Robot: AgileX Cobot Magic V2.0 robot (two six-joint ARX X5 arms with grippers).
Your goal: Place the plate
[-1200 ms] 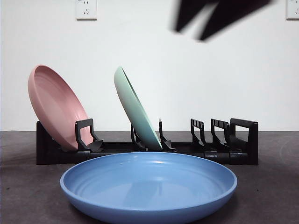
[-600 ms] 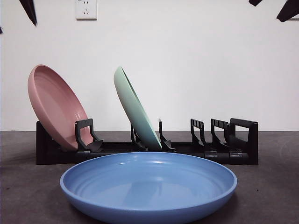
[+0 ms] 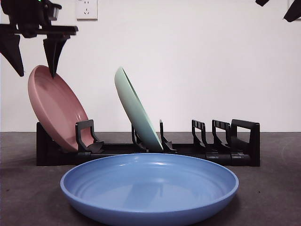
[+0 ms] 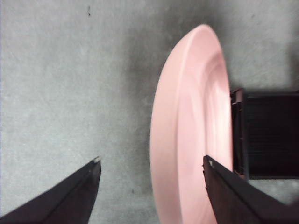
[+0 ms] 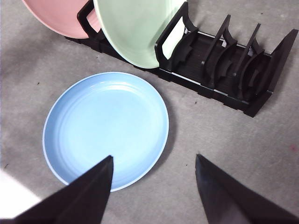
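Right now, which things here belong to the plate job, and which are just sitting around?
In the job: pink plate, left pincer open above its rim, black rack.
Not in play: green plate in the rack, blue plate flat on the table, wall socket, right pincer waiting.

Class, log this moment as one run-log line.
left gripper: open, above pink plate rim | right gripper: open, waiting | blue plate: on table

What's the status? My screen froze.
Left tool open over pink plate, not gripping. Right tool open, high above blue plate. Blue plate flat on table before rack. Green plate racked.
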